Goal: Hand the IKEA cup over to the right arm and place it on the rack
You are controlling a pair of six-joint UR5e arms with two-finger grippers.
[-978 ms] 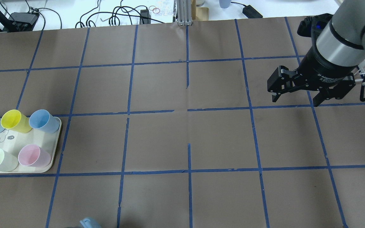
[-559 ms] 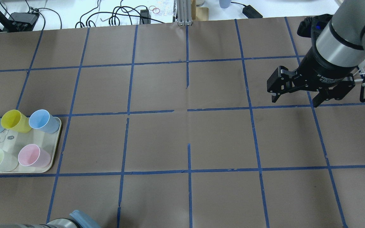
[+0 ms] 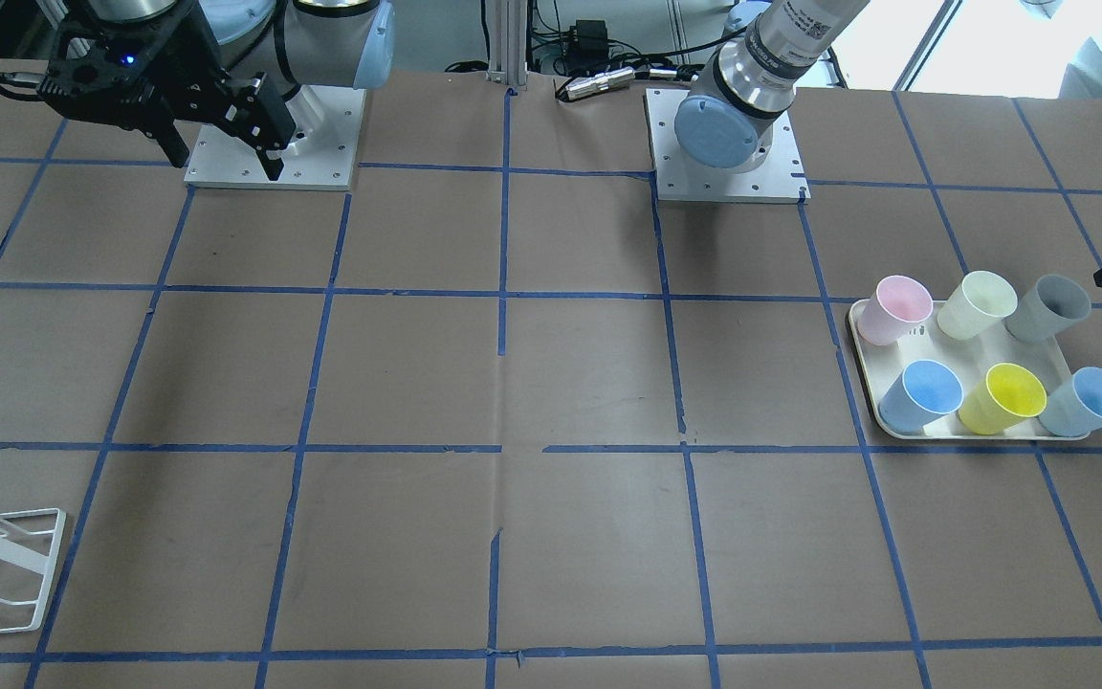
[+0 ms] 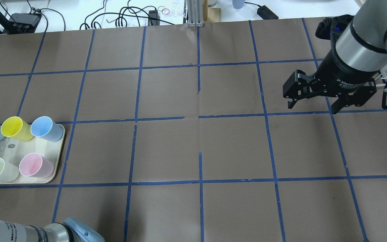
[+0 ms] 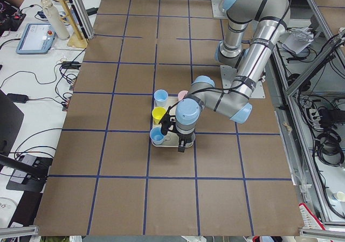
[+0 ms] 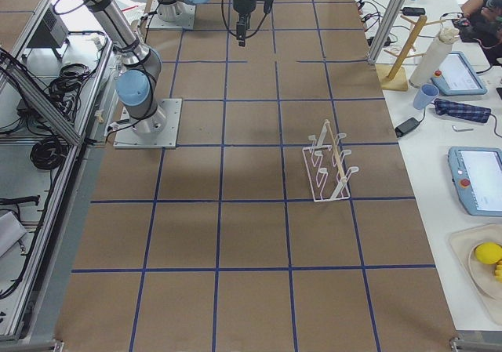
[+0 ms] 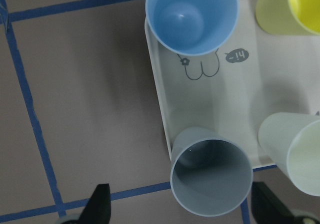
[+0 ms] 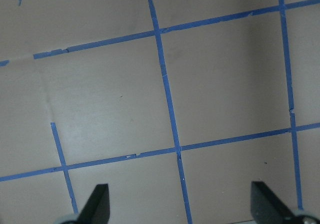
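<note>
In the left wrist view the IKEA cup (image 7: 211,176) stands upright at lower centre on a corner of the tray (image 7: 227,104). It lines up with the gap of the left gripper (image 7: 183,205), whose jaws are spread wider than the cup and hold nothing. We judge it light, smooth, slightly springy plastic, best pinched gently across the wall under the rim. Farther off, the right gripper (image 4: 312,106) hangs wide open and empty at the overhead frame's right, well apart from the rack (image 6: 329,168).

Right arm (image 4: 361,47) and left arm (image 5: 253,53) are both silver tubing with pale blue joint caps (image 3: 712,134). The right gripper (image 4: 311,108) is black, and the baseplates (image 3: 331,144) are white and bolted.
</note>
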